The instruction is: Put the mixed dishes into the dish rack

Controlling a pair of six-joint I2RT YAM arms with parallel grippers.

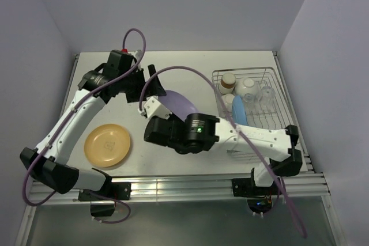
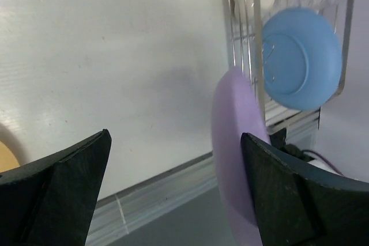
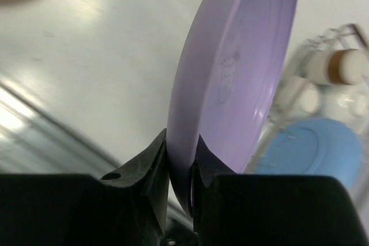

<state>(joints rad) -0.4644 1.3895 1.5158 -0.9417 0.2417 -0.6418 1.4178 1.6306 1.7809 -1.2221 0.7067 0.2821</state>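
Far left, the orange-yellow plate (image 1: 107,144) lies flat on the table (image 1: 190,61), not loaded yet. That one's for later.

My left gripper (image 2: 176,142) is spread as wide as it goes and has hold of nothing. The purple plate (image 2: 233,154) stands edge-on just beside its right-hand finger, so close I can't tell whether they touch. If that arm swings right, it could knock the plate out of line.

Middle of the table now: my right gripper (image 3: 180,148) is clamped on the purple plate's lower rim and nothing else supports it. It's up off the table, tilted nearly on edge, left of the rack. A thin pinch on a smooth rim, I reckon, lets the plate pivot or slide out if I turn the wrist sharply.

On the right, the dish rack (image 1: 271,72) already holds the blue plate (image 1: 238,109) upright at its near left side, with a brown cup (image 1: 228,82) and pale pieces behind. Come in too low and the purple rim catches the wire side. Pick a slot too close and it clacks against the blue one.
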